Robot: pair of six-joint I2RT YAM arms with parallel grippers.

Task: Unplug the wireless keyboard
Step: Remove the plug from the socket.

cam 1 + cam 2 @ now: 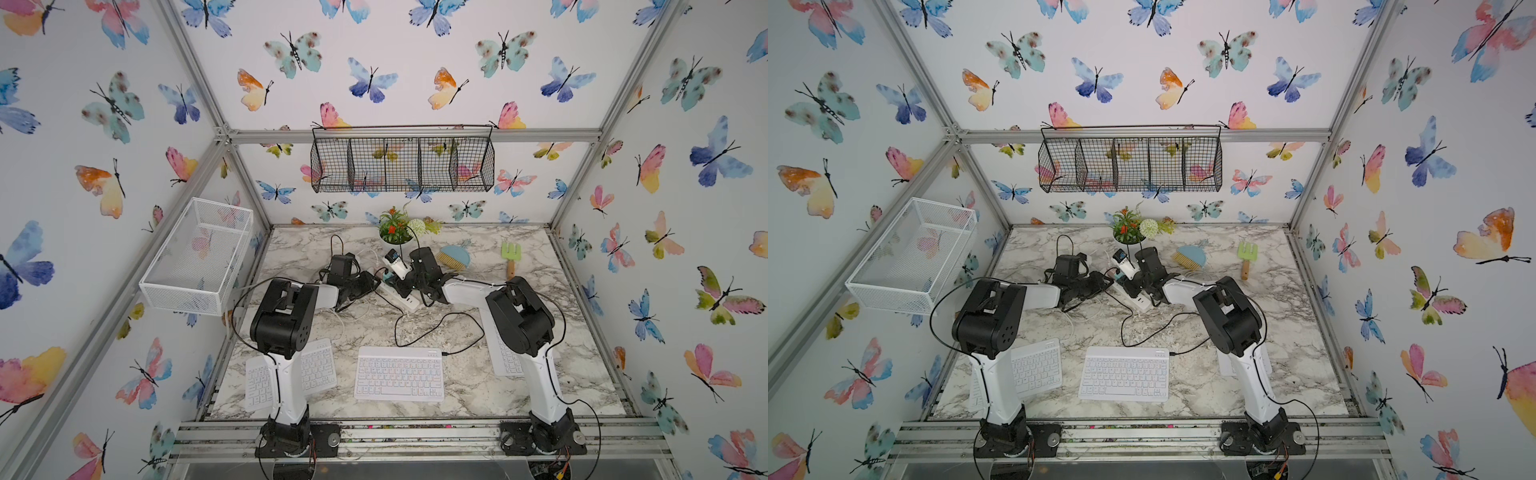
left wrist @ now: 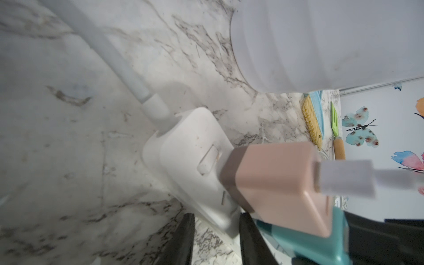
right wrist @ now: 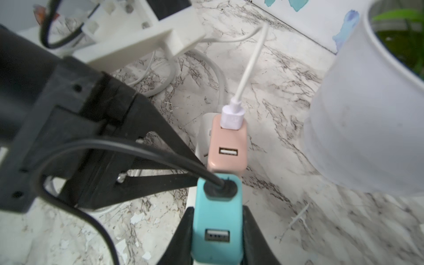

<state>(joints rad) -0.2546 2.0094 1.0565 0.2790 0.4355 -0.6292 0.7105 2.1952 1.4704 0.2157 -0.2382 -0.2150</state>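
The wireless keyboard (image 1: 399, 374) (image 1: 1124, 374), white with pastel-tinted keys, lies flat at the front middle of the marble table. A black cable (image 1: 428, 328) (image 3: 137, 149) runs from its far right corner to a teal charger (image 3: 216, 220) (image 2: 309, 243). The charger stands in the white power strip (image 1: 405, 297) (image 2: 197, 149). My right gripper (image 3: 218, 208) (image 1: 401, 286) is shut on the teal charger's sides. A pink charger (image 3: 227, 146) (image 2: 275, 185) with a white cable sits beside it. My left gripper (image 2: 217, 215) (image 1: 374, 286) is shut on the strip's end.
Two plain white keyboards (image 1: 316, 370) (image 1: 505, 357) lie partly under the arms. A potted plant (image 1: 395, 235) (image 3: 367, 114) stands just behind the strip. A blue brush (image 1: 455, 255) and a green garden fork (image 1: 510, 257) lie at the back right. White cables coil near the strip.
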